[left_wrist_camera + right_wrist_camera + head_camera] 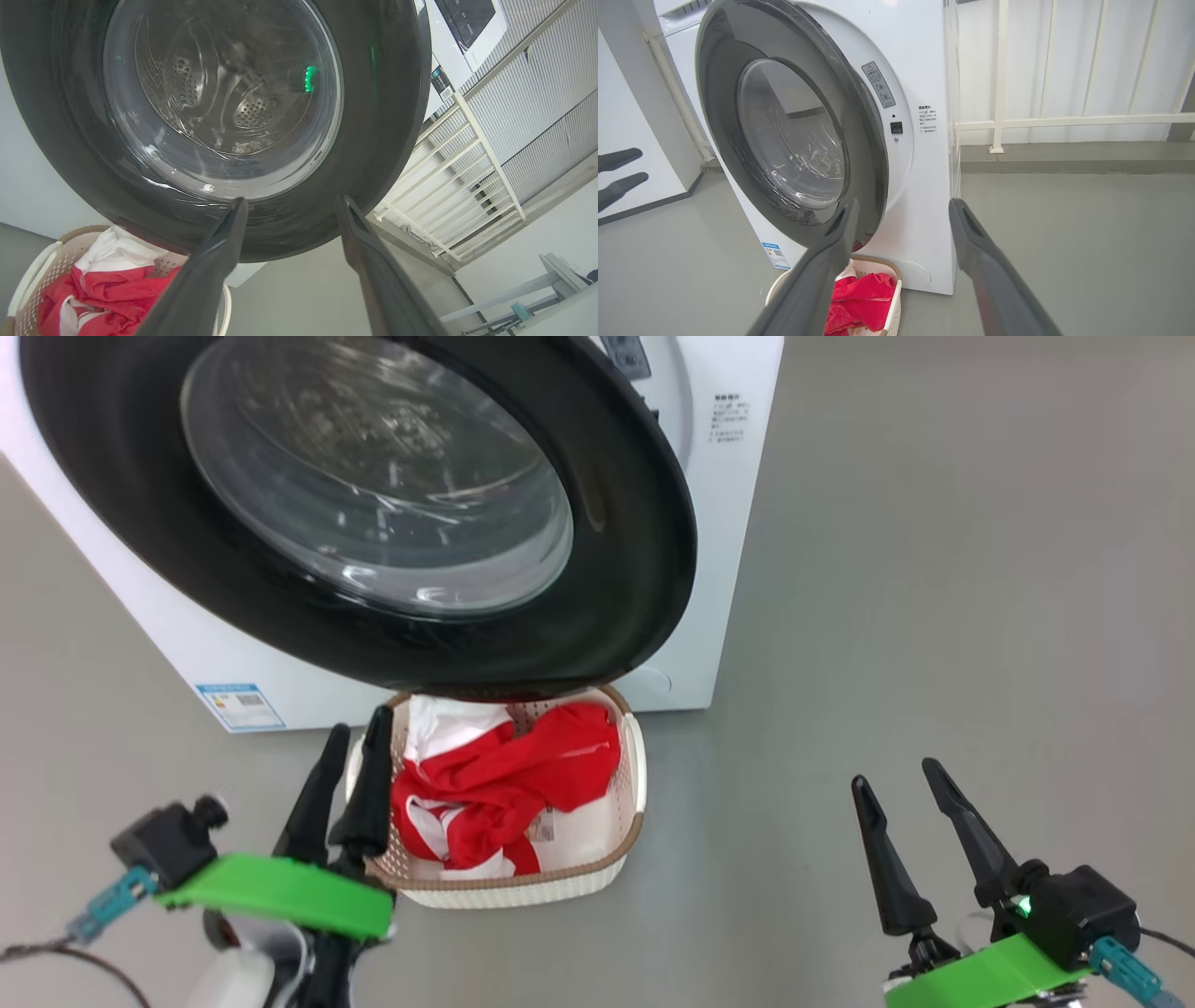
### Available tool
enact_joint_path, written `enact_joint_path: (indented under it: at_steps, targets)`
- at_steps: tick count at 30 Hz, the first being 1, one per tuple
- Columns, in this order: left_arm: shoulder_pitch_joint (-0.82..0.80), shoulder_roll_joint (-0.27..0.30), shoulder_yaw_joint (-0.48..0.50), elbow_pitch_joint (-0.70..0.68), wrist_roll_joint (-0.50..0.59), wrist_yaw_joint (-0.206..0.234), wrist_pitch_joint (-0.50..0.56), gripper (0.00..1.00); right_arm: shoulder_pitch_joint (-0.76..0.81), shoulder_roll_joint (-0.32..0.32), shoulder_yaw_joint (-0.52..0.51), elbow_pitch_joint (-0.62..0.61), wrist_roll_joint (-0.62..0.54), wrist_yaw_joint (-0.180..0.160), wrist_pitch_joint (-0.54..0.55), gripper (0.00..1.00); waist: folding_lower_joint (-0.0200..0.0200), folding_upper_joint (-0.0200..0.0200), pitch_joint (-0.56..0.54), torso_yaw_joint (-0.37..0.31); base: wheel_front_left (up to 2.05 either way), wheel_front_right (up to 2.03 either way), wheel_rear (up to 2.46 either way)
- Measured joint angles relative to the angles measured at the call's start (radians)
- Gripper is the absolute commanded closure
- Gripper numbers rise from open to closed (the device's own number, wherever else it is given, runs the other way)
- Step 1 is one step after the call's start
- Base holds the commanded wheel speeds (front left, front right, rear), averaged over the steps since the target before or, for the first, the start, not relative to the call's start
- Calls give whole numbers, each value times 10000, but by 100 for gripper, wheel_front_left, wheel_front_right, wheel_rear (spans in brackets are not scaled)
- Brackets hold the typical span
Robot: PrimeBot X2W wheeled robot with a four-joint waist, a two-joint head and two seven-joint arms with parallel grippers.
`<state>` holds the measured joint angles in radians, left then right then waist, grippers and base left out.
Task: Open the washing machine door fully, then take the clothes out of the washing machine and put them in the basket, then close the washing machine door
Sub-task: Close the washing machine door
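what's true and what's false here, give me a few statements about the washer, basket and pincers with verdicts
The clothes lie in the basket. True.
The washing machine door is shut flush against the washing machine. False: it stands swung out from the front.
The left pincer grips a red garment. False: it is open and empty.
The right pincer is open and holds nothing. True.

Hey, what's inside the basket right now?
Red and white clothes lie in the basket, covering most of its floor. The washing machine door hides its far rim.
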<state>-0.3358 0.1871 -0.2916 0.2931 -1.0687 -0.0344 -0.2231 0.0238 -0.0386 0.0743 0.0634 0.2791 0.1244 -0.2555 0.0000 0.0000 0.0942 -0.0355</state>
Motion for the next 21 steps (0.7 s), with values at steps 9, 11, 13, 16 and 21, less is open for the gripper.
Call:
enact_joint_path:
  at_steps: [9,11,13,16,21]
  targets:
    - [1610,405,857,-1764,3298,612,-265,0,473,4,-232,-65,-36,0,0,0,0,0,-647,40,0,0,0]
    - [1962,410,1062,-2127,4190,612,-267,0,574,2,-284,-94,-75,0,0,0,0,1,-718,30,0,0,0]
    - [2372,353,1298,-2387,4886,606,-267,0,616,8,-318,-119,-90,0,0,0,0,0,-756,16,0,0,0]
    - [2934,184,1628,-2665,5764,583,-267,0,778,6,-408,-140,-92,0,0,0,0,-1,-817,28,0,0,0]
    - [3786,-169,1925,-2917,6721,410,-267,0,1008,12,-545,-148,-92,0,0,0,0,0,-949,36,0,0,0]
